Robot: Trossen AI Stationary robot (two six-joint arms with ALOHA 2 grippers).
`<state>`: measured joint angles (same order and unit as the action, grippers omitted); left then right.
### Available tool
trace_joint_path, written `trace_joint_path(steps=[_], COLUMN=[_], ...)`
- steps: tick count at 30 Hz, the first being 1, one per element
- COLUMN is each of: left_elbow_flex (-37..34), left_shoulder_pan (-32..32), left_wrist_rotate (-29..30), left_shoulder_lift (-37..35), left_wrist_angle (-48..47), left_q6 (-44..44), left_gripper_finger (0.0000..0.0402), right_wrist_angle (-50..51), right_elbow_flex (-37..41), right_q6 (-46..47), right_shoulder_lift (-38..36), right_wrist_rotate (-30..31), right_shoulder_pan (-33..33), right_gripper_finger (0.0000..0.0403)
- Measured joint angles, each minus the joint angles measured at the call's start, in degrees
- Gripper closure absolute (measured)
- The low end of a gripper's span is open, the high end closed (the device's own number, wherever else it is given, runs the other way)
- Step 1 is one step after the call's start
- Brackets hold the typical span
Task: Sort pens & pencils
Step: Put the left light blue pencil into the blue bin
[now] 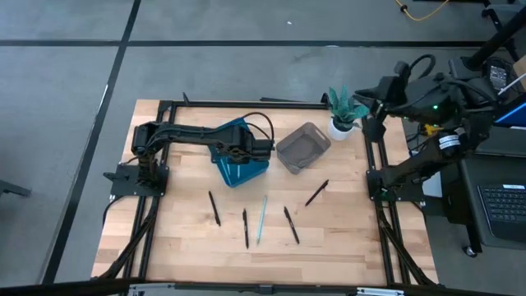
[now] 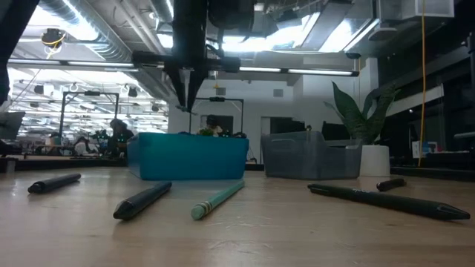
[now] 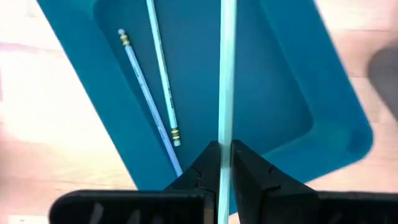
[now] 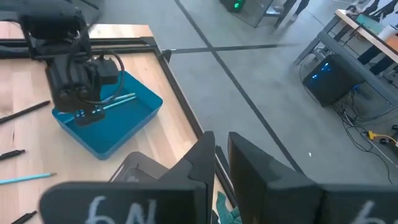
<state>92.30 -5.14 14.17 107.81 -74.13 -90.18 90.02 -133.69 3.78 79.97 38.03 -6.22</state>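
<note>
My left gripper (image 3: 224, 155) hangs over the blue bin (image 1: 246, 174), fingers pointing down, shut on a light blue pencil (image 3: 225, 74). Two more light blue pencils (image 3: 152, 93) lie on the bin's floor. On the table near the front lie one light blue pencil (image 1: 262, 219) and several black pens (image 1: 245, 228), each flat on its side. My right gripper (image 4: 221, 155) is raised high at the table's far right corner, its fingers nearly together with nothing between them. My left gripper pinches the light blue pencil's shaft (image 3: 224, 140) between its two fingers, coming from above and pointing down, fingers across the pencil. The pencil sticks out to one side, lifted clear above the bin's floor. Which end is nearer the fingers, the fingers hide.
A grey bin (image 1: 302, 148) stands right of the blue bin, a potted plant (image 1: 345, 111) behind it at the far right. A black frame (image 1: 246, 103) runs round the table's edges. Bare wood lies between the bins and the loose pens.
</note>
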Motion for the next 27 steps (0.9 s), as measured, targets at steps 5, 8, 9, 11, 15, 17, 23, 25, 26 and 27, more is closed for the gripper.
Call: trace_joint_path(steps=[5,8,9,11,15,17,23,25,26,27], left_elbow_flex=[-3.0,-4.3,-4.4,-5.2,-7.3,-8.2,-8.7,-8.7,-8.7,-8.7], left_shoulder_pan=[-1.1,-1.1,-1.1,-1.3,-2.4,-2.9,-4.3,-4.9,-5.3,-5.6], left_wrist_rotate=[-3.0,-3.6,-3.6,-3.6,-4.5,-4.7,-4.9,-4.6,-4.6,-4.6], left_shoulder_lift=[0.2,0.3,0.2,0.2,0.2,0.2,0.2,0.2,0.2,0.2], left_wrist_angle=[2.4,3.0,3.2,3.4,4.0,5.2,6.6,7.1,7.2,7.2], left_q6=[-0.8,-1.1,-1.2,-1.2,-1.0,-0.9,1.2,2.1,2.3,2.4], left_gripper_finger=[0.0379,0.0379,0.0379,0.0379,0.0379,0.0379,0.0379,0.0379,0.0379,0.0379], right_wrist_angle=[0.0,0.0,0.0,0.0,0.0,0.0,0.0,0.0,0.0,0.0], right_elbow_flex=[0.0,0.0,0.0,0.0,0.0,0.0,0.0,0.0,0.0,0.0], right_q6=[-1.3,-1.4,-1.5,-1.5,-1.5,-1.5,-1.3,-1.3,-1.3,-1.3], right_shoulder_lift=[0.1,0.3,0.3,0.3,0.2,0.3,0.3,0.3,0.3,0.3], right_wrist_rotate=[-1.9,-3.5,-3.7,-3.8,-3.7,-3.8,-3.8,-3.8,-3.8,-3.8], right_shoulder_pan=[0.0,0.0,0.0,0.0,0.0,0.0,0.0,0.0,0.0,0.0], right_gripper_finger=[0.0355,0.0355,0.0355,0.0355,0.0355,0.0355,0.0355,0.0355,0.0355,0.0355])
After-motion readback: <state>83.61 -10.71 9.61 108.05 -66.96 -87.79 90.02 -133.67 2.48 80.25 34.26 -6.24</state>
